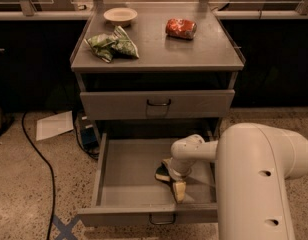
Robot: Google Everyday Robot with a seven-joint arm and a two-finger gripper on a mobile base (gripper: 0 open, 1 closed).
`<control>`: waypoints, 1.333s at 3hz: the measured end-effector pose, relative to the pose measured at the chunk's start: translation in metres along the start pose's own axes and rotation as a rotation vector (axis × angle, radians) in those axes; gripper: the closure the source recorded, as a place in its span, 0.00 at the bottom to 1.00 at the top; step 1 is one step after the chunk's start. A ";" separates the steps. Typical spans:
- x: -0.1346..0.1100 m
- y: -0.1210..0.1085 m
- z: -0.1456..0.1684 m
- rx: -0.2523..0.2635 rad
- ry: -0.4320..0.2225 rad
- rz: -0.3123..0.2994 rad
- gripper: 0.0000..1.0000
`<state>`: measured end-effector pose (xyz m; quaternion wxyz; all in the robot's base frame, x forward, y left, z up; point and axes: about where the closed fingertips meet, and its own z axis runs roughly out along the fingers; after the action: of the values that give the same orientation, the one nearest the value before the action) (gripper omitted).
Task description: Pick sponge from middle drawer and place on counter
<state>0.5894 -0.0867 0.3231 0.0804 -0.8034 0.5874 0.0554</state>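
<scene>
Sponge in the open drawer, robot claw down on it

Sponge [162,173], dark green on top with a yellow edge, lies on the floor of the middle drawer [124,169], right of the drawer's centre and toward its front. The drawer is a wide, shallow grey metal tray, pulled out, with a small dark handle on its front panel. The gripper [175,181] reaches down into the drawer at the sponge's right edge and appears to touch it. The claw is open, but whether it is gripping the sponge cannot be told. The thick white arm [254,174] comes in over the drawer's right side and hides the right front corner.

Directly above the open drawer is a closed drawer [157,104] with the same kind of handle. Above that is the counter [159,49], a flat grey cart top. On it are a green snack bag [113,45] at the left, a pale bowl [120,16] at the back left and a red can [181,28] at the back right.

On the speckled floor left of the drawer lie a sheet of paper [54,125] and a black cable [41,159]. A blue tape cross [64,228] sits near the drawer's front left corner.
</scene>
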 end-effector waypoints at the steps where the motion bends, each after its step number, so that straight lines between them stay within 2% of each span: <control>1: 0.000 0.000 0.000 0.000 0.000 0.000 0.19; 4: 0.000 0.000 0.000 0.000 0.000 0.000 0.88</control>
<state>0.5893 -0.0867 0.3230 0.0803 -0.8034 0.5874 0.0555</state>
